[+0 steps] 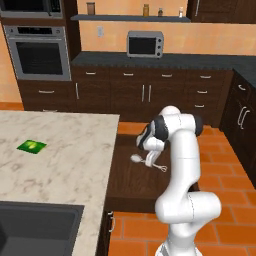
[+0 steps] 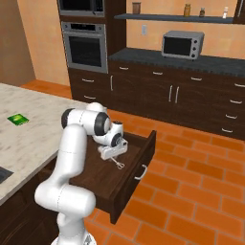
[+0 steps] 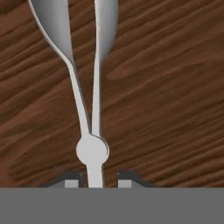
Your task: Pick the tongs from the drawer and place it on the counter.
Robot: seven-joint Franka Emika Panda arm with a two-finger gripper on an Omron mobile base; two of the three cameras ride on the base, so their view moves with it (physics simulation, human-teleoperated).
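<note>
Tool (image 3: 95,181) pinches tongs (image 3: 89,109) low inside drawer (image 2: 139,162), arm folded down.

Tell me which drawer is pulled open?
The wide dark-brown drawer under the beige counter, where the tongs lie. The narrower drawers along the back wall, with silver handles, are all shut.

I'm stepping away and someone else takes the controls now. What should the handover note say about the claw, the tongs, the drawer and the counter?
Claw: down inside the drawer, shut on the tongs, gripping their handle just below the pivot.
Tongs: lying on the wooden floor of the open drawer, not yet lifted.
Counter: beige marbled top beside the drawer, with a green square and a black sink.
Done: drawer open, tongs grasped.
Left: lift the tongs out of the drawer, carry them over the counter, set them down and let go.
</note>
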